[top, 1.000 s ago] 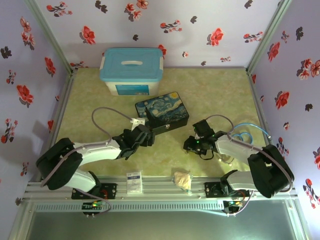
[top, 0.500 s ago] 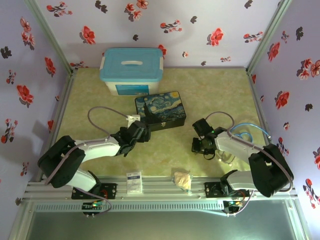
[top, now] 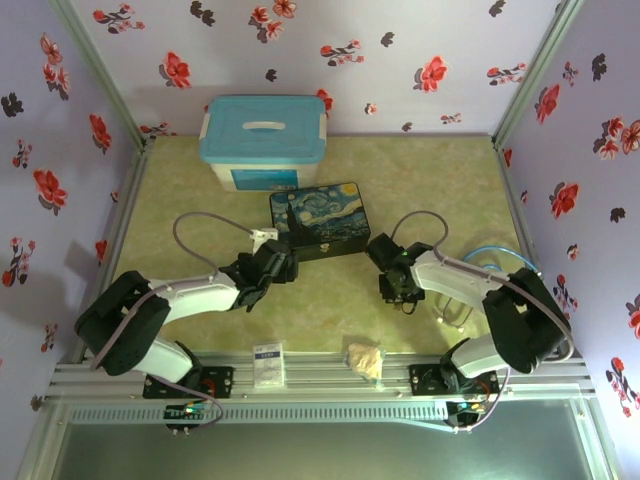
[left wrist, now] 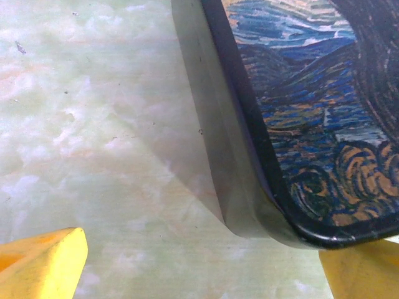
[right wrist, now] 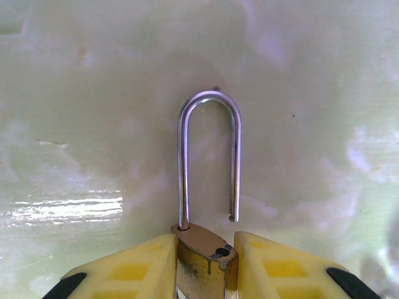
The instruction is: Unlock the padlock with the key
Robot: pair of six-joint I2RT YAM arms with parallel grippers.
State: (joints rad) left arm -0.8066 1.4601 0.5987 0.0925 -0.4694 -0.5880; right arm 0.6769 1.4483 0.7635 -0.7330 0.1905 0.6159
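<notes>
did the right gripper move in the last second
Yes. The right gripper, shut on the padlock, has turned and shifted slightly right, away from the painted box's near-right corner.

A white bin [top: 263, 140] with a light-blue lid stands at the far left of the pale green marbled table [top: 430, 190]. Just nearer, toward the middle, lies a dark box [top: 325, 222] painted with a swirling blue night sky. At the near edge rest a small white packet [top: 267, 365] and, to its right, a crumpled beige wrapper [top: 365, 359].
</notes>
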